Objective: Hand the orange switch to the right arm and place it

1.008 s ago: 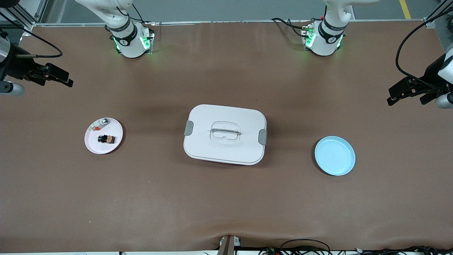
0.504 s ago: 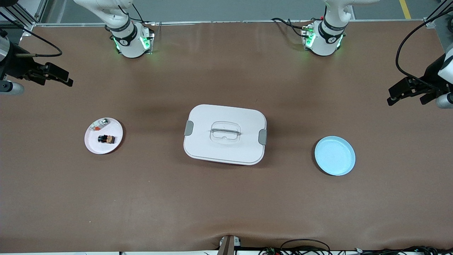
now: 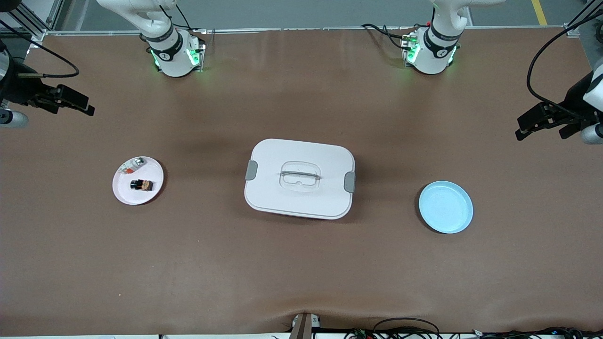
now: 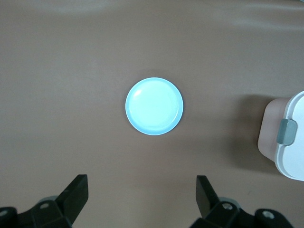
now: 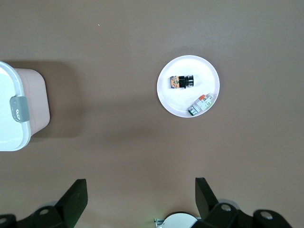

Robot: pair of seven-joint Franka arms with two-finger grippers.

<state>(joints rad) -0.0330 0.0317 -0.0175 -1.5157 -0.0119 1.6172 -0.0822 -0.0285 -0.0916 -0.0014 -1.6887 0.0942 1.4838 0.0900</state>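
orange switch (image 3: 142, 185) on white plate (image 3: 127, 195), unlabelled

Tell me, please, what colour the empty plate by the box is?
Pale blue; the plate shows best in the left wrist view.

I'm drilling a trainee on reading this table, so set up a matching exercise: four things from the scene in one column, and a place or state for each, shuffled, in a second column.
Things:
1. orange switch
2. blue plate
3. white box
4. left gripper

Places or states:
A. lid on, at the table's middle
B. lies on the white plate, beside a small silvery part
C. open, holding nothing, over the left arm's end of the table
D. bare, toward the left arm's end

Pairs: 1-B, 2-D, 3-A, 4-C
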